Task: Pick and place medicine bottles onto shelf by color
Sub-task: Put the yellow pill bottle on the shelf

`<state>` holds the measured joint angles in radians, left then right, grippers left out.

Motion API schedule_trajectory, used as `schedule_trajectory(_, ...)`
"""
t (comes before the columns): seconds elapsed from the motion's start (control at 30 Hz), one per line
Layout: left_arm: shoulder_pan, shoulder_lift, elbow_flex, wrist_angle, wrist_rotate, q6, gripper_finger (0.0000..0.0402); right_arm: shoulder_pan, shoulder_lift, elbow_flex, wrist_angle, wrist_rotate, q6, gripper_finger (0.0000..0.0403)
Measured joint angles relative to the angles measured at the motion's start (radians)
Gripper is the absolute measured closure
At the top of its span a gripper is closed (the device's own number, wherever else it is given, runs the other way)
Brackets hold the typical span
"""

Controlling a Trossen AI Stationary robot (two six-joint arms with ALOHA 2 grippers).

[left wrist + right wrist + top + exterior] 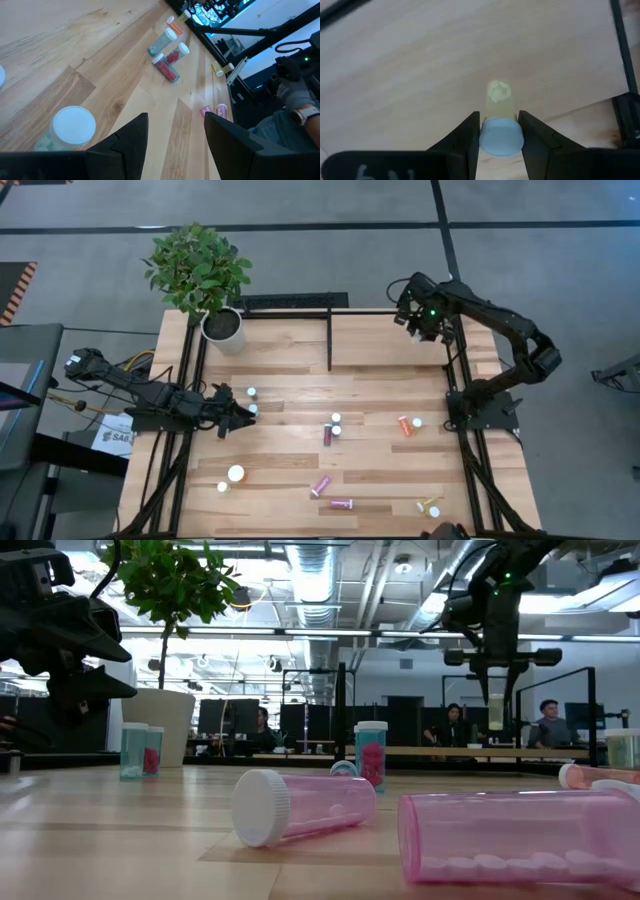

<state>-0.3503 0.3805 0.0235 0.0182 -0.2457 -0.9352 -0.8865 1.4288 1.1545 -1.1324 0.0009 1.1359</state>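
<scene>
Right gripper (499, 131) above the shelf (390, 340) near the desk's far right corner, fingers clamped on a yellow bottle (500, 127). Left gripper (175, 135) near left edge, fingers apart, empty, beside 2 bottles (251, 393). Plant pot (222, 328) at far left corner.

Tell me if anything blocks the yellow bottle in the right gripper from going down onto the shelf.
Nothing visible does. The right gripper holds the yellow bottle over the shelf near its right edge, and the wood directly beneath it is bare. The black frame rail lies off to the side.
</scene>
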Motion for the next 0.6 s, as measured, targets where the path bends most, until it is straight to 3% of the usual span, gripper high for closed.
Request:
schedule_trajectory(0.23, 0.000, 0.000, 0.000, 0.000, 0.000, 0.000, 0.0221, -0.014, 0.081, 0.007, 0.015, 0.011, 0.043, 0.0273)
schedule_trajectory(0.4, 0.000, 0.000, 0.000, 0.000, 0.000, 0.000, 0.0221, -0.056, 0.187, 0.083, -0.010, -0.052, 0.010, 0.0273)
schedule_trajectory(0.6, 0.000, 0.000, 0.000, 0.000, -0.001, 0.000, 0.0221, -0.103, 0.239, 0.159, 0.009, -0.052, 0.009, 0.0266)
